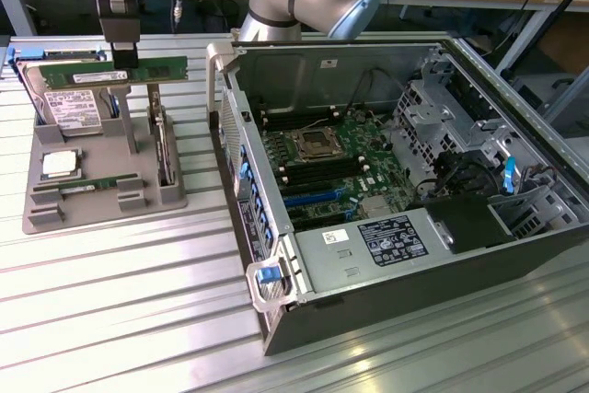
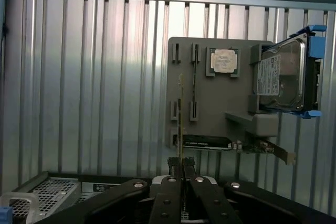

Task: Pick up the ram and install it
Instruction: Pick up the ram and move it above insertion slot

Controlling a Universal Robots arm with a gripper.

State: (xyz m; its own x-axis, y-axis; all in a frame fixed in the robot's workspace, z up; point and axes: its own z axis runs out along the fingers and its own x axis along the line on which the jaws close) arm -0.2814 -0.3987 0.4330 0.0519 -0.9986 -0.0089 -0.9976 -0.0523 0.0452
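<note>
My gripper (image 1: 122, 60) hangs above the grey parts holder (image 1: 101, 158) at the exterior view's left, shut on the ram (image 1: 106, 73). The ram is a long green stick with a white label, held level and lifted clear of the holder. In the wrist view the gripper (image 2: 181, 162) pinches the ram (image 2: 180, 114), seen edge-on as a thin line over the holder (image 2: 220, 98). A second green stick (image 1: 87, 186) lies flat in a slot near the holder's front.
The holder also carries a silver hard drive (image 1: 69, 108) (image 2: 281, 77), a square CPU chip (image 1: 60, 165) (image 2: 223, 60) and an upright card (image 1: 163, 149). The open computer case (image 1: 276, 273) lies at the exterior view's right, its motherboard (image 1: 322, 163) exposed. The table is ribbed metal.
</note>
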